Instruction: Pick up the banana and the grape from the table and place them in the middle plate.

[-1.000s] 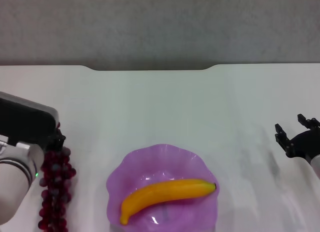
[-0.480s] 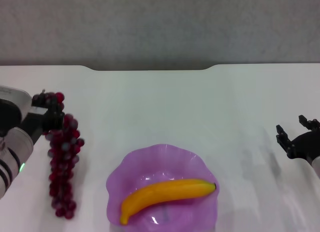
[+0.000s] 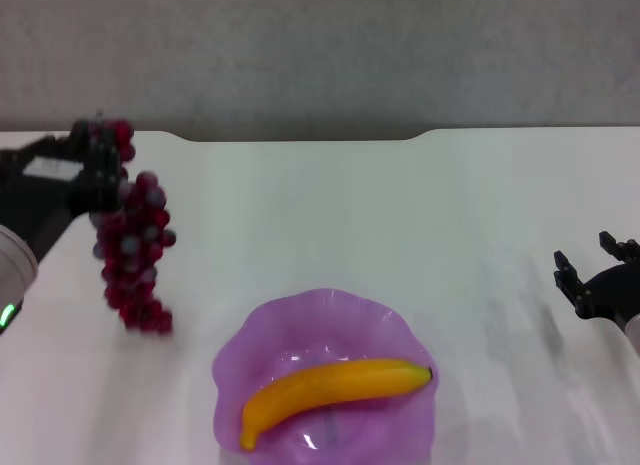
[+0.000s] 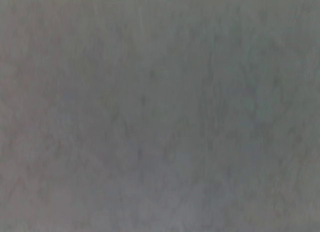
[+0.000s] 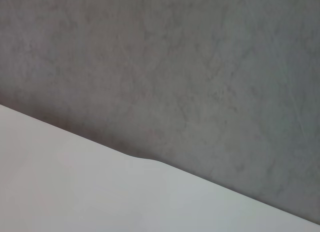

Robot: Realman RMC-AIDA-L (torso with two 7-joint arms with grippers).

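The left claw (image 3: 95, 175) is clamped on the top of the bunch of small round dark red-purple grapes (image 3: 130, 250) — gripped up there, I'd say, so the soft cluster can hang free rather than get crushed. The bunch dangles below the claw, clear of the smooth white worktop (image 3: 330, 215). Below and to the inner side of that claw sits the translucent purple plastic plate with the wavy flower-like rim (image 3: 240, 350), well apart from the hanging fruit. The curved yellow plastic-looking banana with the dark tip (image 3: 335, 385) already lies across the plate's bowl, so half the job looks done. What's left, by my reckoning, is to carry the bunch over the rim and lower it beside the banana. The right claw (image 3: 598, 275) waits far off at the opposite side, fingers apart, holding nothing — parked, it seems.
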